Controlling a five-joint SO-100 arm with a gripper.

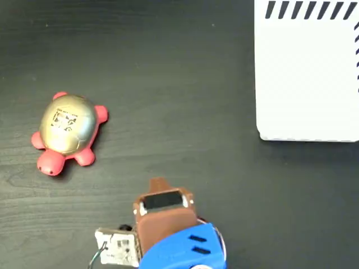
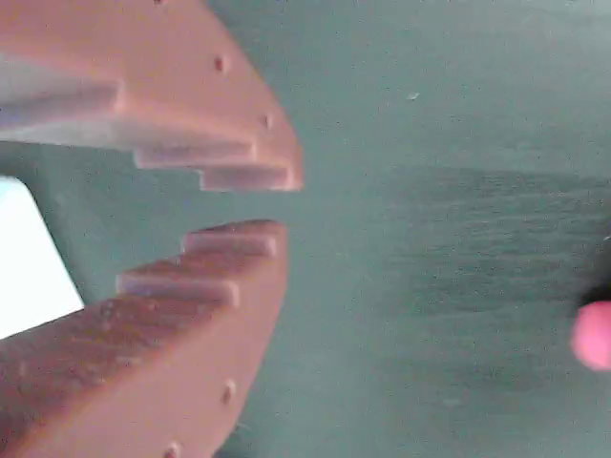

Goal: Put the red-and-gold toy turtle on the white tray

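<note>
- Brown toothed fingers [image 2: 239, 172] fill the wrist view closest to the lens; the gripper [image 2: 250, 205] has its jaws set narrow, a thin slit between the tips and nothing inside it.
- At that view's right edge a pink blur [image 2: 594, 334] shows, probably part of the turtle, though it is too soft to say for sure.
- Sitting on the dark table [image 1: 179, 84] at the left of the fixed view, the red-and-gold toy turtle [image 1: 68, 133] rests upright on its feet, code mark up, head [image 1: 50, 162] angled toward the lower left.
- It is free on all sides, so a grasp across the shell looks open from above.
- Low in the fixed view, the arm's gripper [image 1: 158, 184] points up the picture, near the turtle but apart from it and off to its right, so it is not yet lined up.
- My reading: the reach has barely begun, and the jaws would need to spread wider to span the domed shell.
- Farthest out, the white tray [image 1: 305, 84] lies in the upper right corner, black stripes along its edges, well apart from the turtle and bare where seen.
</note>
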